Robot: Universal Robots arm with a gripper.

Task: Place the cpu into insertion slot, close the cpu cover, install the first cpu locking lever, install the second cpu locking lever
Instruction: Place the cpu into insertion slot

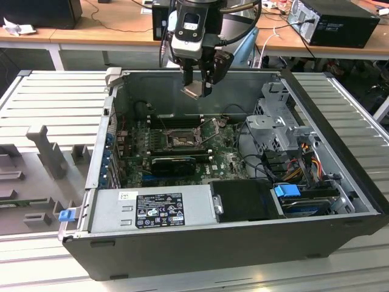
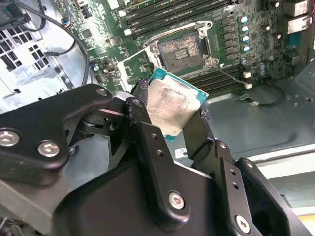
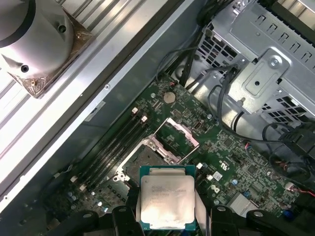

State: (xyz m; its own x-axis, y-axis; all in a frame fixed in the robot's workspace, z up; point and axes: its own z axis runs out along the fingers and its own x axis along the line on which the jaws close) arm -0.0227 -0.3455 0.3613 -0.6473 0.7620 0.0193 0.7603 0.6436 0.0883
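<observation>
Step in hand: step 1 of 4, placing the chip; by my reading the other 3 steps are not yet begun.
Gripper: the gripper (image 1: 197,89) hangs over the open computer case (image 1: 200,243), near its far wall.
Jaws: wide apart, clamped on 2 opposite edges of the chip (image 2: 172,105), whose pale metal face shows in both wrist views.
Chip position: in the air, clear of the green board (image 1: 225,155) and apart from the socket (image 2: 179,49); it looks tilted in the second wrist view.
Socket: bare, pin field showing, nothing in it.
Cover: the metal frame (image 3: 184,132) stands swung open beside the socket.
What the placing calls for: as I judge it, the chip level and square over the socket, corners matched, with gentle contact because the pins look fine and easy to bend.
</observation>
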